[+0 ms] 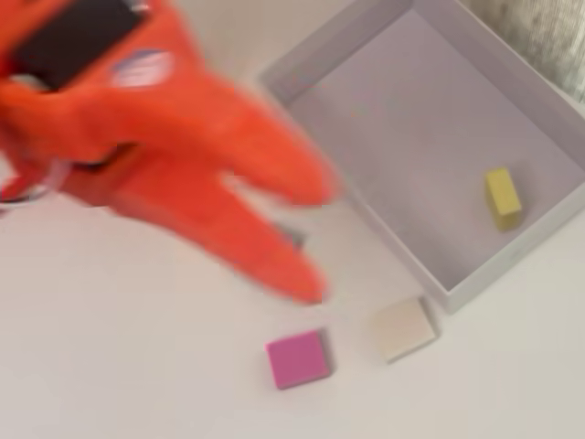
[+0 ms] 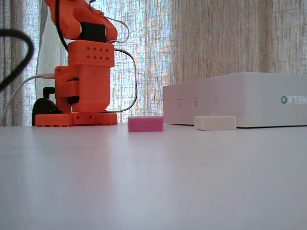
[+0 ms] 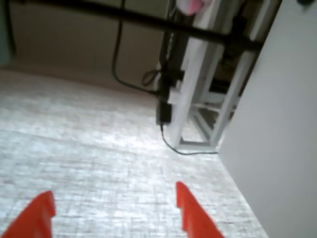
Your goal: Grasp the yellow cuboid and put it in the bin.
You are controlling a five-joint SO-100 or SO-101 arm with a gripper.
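Yellow cuboid [image 1: 502, 196] lying in bin [image 1: 361, 206]; gripper [image 3: 114, 213] jaws apart, empty.

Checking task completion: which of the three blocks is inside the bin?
The yellow cuboid, lying on the floor of the bin near its right wall in the overhead view. The pink block and cream block both lie outside on the table.

Overhead looks down on the bin [image 1: 302, 71]; low fixed view sides it; wrist faces floor
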